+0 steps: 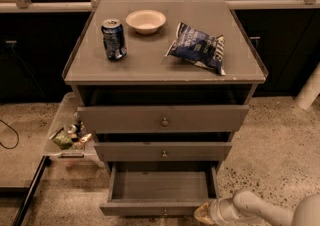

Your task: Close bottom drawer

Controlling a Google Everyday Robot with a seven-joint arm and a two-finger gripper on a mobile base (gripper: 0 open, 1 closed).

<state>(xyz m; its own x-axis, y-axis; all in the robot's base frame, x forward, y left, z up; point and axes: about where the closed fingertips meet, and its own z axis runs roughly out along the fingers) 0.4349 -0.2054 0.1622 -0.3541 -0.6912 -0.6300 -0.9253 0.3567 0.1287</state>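
The bottom drawer [160, 207] of the grey cabinet is pulled well out, its plain box interior showing and its small knob [164, 213] at the lower edge of the view. My gripper [204, 213] reaches in from the lower right on a white arm [260, 209]. It sits at the right end of the drawer's front, close to or touching it.
The middle drawer [162, 151] and the top drawer [163, 118] stand slightly open above. On the cabinet top are a blue can [114, 39], a white bowl [145, 21] and a blue chip bag [198, 48]. A clear bin of items [67, 135] sits at the left on the floor.
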